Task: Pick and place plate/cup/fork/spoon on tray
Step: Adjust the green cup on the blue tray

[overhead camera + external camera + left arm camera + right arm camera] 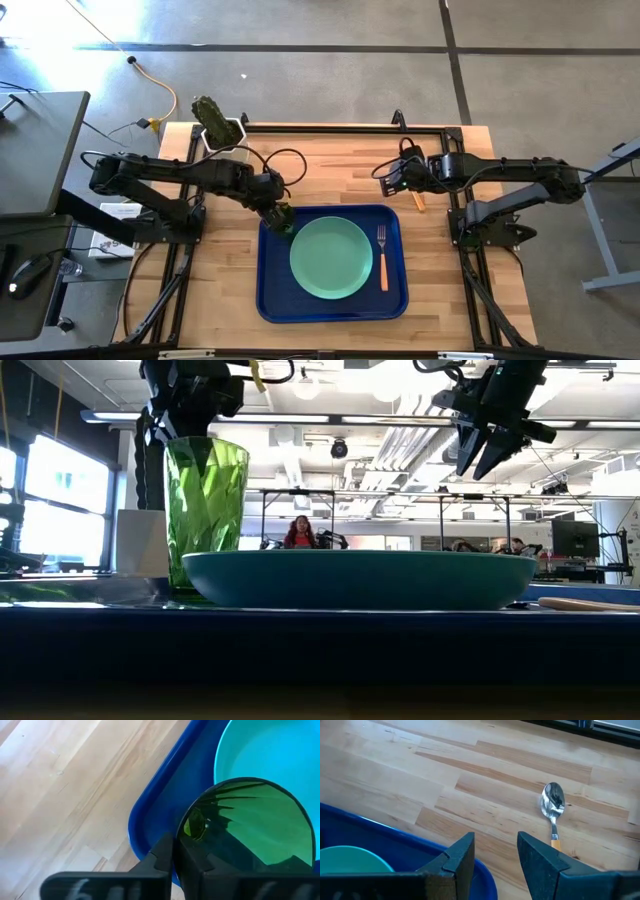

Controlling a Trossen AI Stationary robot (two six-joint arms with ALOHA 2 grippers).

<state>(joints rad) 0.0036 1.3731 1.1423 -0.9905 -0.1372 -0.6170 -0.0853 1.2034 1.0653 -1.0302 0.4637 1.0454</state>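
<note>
Right wrist view shows the spoon point(553, 805) lying on the desk point(395, 780). One cup point(282, 217), pinched by left gripper point(279, 216) jaws, one plate point(331, 257), one fork point(382, 256) occupy the tray point(270, 300). Right gripper point(495, 855) jaws spread, hovering.

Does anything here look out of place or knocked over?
Only the spoon: it lies on the bare wood outside the tray, while the plate, fork and cup are upright and in order on it.

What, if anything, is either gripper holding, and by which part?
The left gripper pinches the cup by its rim, over the tray's corner. The right gripper is open and empty.
</note>
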